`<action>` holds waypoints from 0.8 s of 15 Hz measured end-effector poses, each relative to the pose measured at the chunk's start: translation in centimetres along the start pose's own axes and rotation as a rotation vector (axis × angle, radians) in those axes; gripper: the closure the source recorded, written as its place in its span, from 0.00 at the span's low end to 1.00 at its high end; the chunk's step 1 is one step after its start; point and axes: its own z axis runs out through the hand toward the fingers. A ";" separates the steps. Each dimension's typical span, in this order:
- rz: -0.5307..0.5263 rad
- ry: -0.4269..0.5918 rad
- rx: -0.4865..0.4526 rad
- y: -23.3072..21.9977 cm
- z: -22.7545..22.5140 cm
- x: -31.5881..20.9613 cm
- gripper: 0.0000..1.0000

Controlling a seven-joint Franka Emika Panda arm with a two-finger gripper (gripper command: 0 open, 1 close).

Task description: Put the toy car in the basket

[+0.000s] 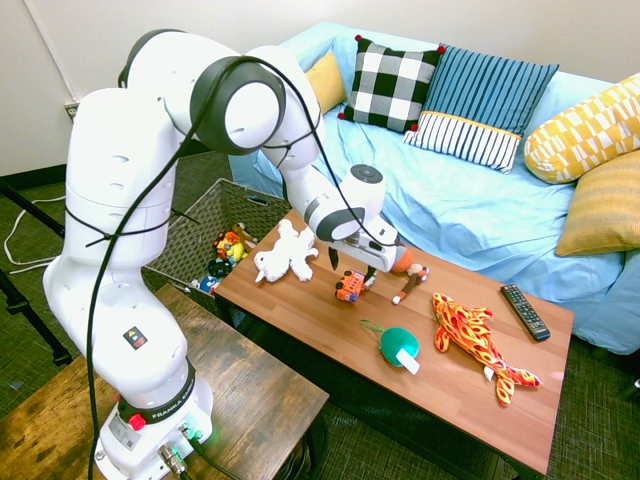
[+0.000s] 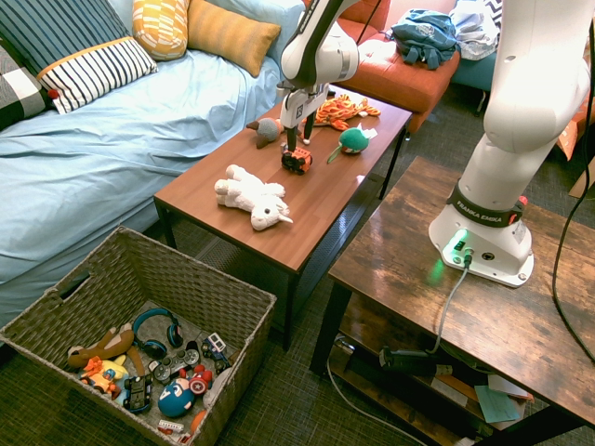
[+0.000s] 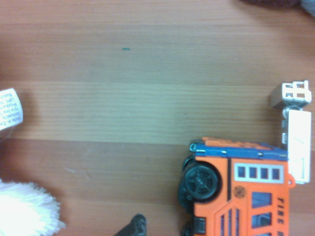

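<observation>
Nearest us in the second exterior view, the basket [image 2: 200,290] fills the lower left of the frame. Beyond it, mid-frame, we see the white plush [image 2: 251,197] on the table [image 2: 200,192], then the toy car [image 2: 297,162], just above centre. We see the gripper [image 2: 299,145] there too, fingers spread wide, clamped on nothing; the orange plush [image 2: 342,112] lies farther back

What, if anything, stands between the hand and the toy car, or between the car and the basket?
Nothing visible separates the open hand from the toy car. Toward the basket, the white plush lies on the table.
</observation>
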 end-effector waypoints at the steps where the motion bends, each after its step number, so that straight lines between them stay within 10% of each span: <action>1: -0.001 -0.001 -0.005 -0.2 0.8 0.1 0.00; 4: 0.006 0.000 -0.022 -0.1 2.4 0.5 0.00; 5: 0.005 -0.004 -0.025 -0.2 2.9 0.5 1.00; 12: -0.010 -0.027 -0.017 -0.7 4.2 0.1 1.00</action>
